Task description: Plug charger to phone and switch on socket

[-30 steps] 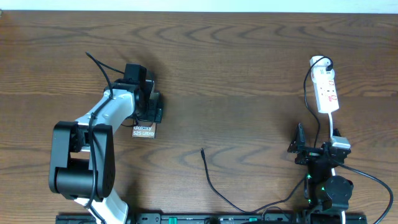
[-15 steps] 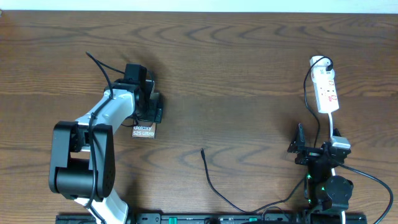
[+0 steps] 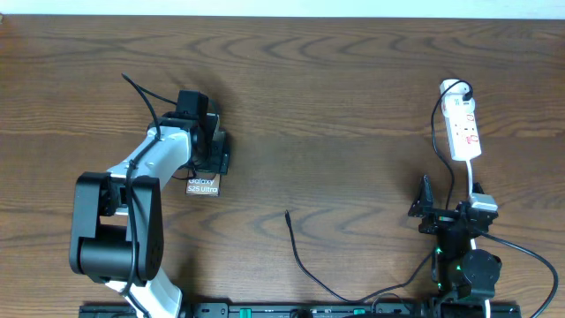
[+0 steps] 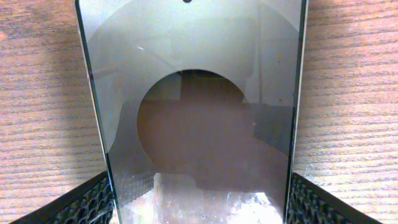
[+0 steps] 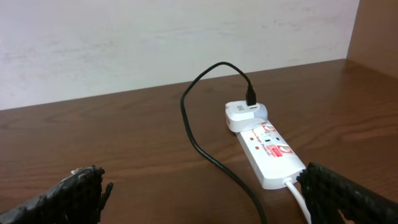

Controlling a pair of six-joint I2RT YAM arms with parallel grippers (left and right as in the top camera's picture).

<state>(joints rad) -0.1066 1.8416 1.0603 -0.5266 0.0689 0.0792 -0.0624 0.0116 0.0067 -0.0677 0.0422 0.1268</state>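
So, step in hand: getting a hold on the phone [image 3: 203,186] so it could be brought to the charger [image 3: 305,263] — judged from how things lay.
Left gripper [image 3: 214,152]: left of centre in the overhead frame, astride the phone. Its pads [image 4: 93,202] showed in the bottom corners of the left wrist view, spread wide and just beside the phone's long edges. Whether they pressed those edges could not be told.
Phone: flat on the wooden table [image 3: 353,88], lettered end toward the bottom of the overhead frame.
Charger: thin black cable lying loose, its tip at low centre of the overhead frame, well apart from the phone.
Socket [image 3: 464,131]: upper right of the overhead frame, a white adapter [image 5: 245,115] plugged in at its far end.
Right gripper [image 5: 211,194]: low right in the overhead frame, fingers fully spread, nothing between them.
Doing it well: close squarely on both long edges, keep the phone level and leave the short ends clear — a skewed pinch could probably slip on the smooth glass.
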